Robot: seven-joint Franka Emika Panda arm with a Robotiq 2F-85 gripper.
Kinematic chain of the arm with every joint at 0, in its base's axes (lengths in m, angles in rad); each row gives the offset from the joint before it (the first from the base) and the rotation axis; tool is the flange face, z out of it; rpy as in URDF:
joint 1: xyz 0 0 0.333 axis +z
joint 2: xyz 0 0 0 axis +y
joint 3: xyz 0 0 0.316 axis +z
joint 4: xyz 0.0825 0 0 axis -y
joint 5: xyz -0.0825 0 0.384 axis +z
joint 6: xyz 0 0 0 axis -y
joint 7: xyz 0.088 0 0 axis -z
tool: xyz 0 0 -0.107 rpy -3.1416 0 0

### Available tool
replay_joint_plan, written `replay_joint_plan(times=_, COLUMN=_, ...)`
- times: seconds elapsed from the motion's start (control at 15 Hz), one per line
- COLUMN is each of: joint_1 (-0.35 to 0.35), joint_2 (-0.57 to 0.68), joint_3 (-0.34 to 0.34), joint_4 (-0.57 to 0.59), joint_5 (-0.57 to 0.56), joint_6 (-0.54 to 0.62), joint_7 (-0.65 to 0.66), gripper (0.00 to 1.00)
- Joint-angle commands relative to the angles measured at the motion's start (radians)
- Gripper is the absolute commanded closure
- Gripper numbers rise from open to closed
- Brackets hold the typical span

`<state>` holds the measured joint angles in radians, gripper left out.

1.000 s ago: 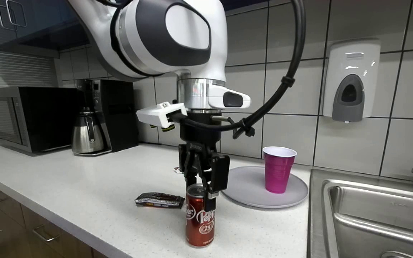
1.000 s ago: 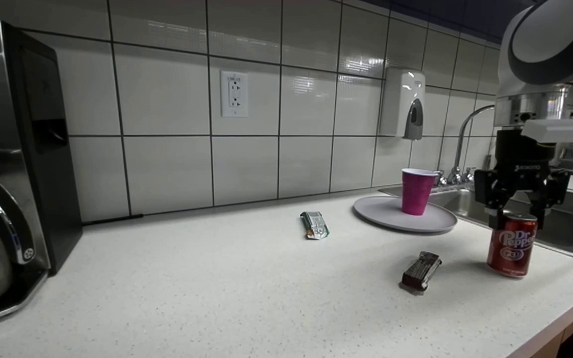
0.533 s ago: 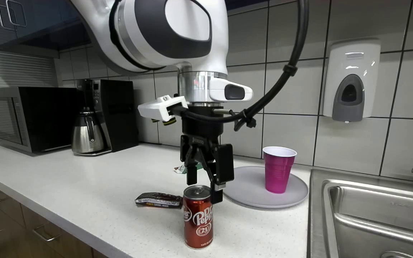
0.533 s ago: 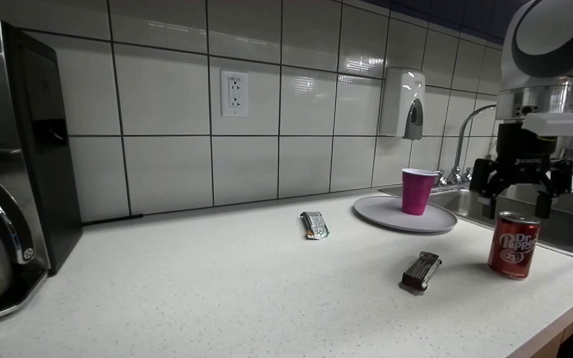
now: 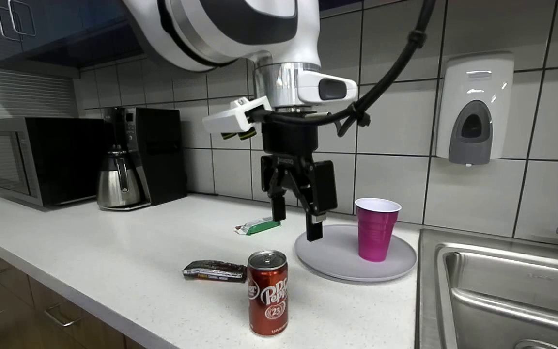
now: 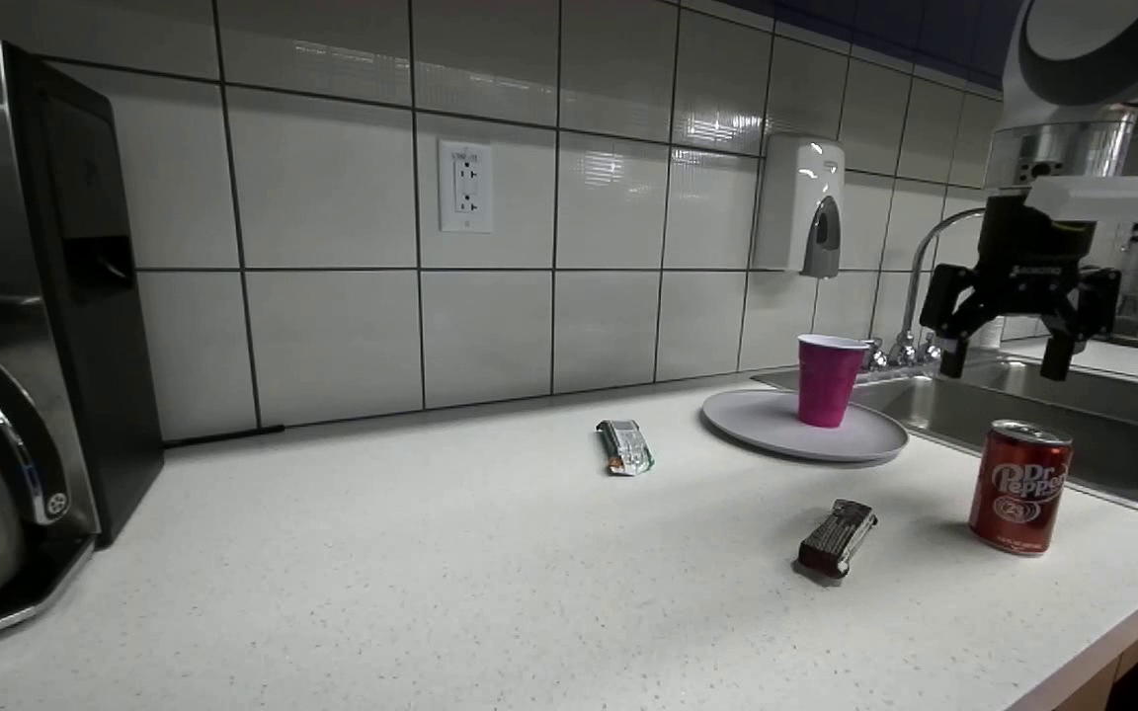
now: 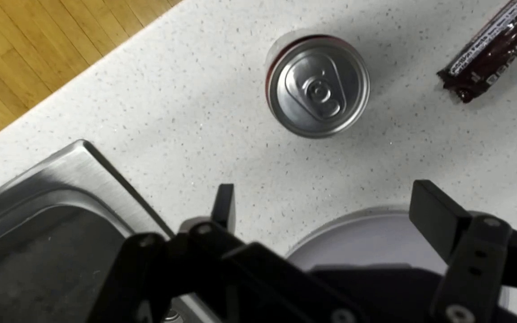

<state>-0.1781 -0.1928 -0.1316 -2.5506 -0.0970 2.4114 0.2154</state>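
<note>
Below my matt claw (image 5: 296, 224), off to one side, I see a glossy metal can (image 5: 268, 294) and a crinkled, shiny wrapper (image 5: 215, 270). Near the claw I get a smooth matt plate (image 5: 330, 258), a plastic-looking cup (image 5: 377, 235) and a brushed-metal sink (image 7: 76, 169).

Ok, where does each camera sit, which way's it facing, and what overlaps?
Exterior view: near the sink, above the counter, facing the tiled wall obliquely, microwave beyond; shows arm and gripper.
Exterior view: near the coffee maker, facing the wall outlet and, obliquely, the sink; arm end and gripper at picture right.
Wrist view: above the gripper's open fingers, looking down past them onto the soda can.
Both exterior views share the pink cup on the grey plate.
</note>
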Motion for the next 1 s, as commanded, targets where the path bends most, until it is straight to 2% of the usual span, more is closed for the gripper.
replay_joint_plan(times=0.0, joint_1=-0.018, joint_2=0.030, joint_3=0.002, joint_4=0.069, joint_5=-0.019, joint_6=-0.006, joint_7=0.024, gripper=0.00)
replay_joint_plan(times=0.53, joint_1=-0.011, joint_2=0.140, joint_3=-0.016, joint_4=0.249, joint_5=-0.004, joint_6=-0.007, joint_7=0.012, gripper=0.00)
replay_joint_plan(times=0.93, joint_1=-0.002, joint_2=0.284, joint_3=-0.024, joint_4=0.411, joint_5=-0.001, joint_6=-0.002, joint_7=0.048, gripper=0.00)
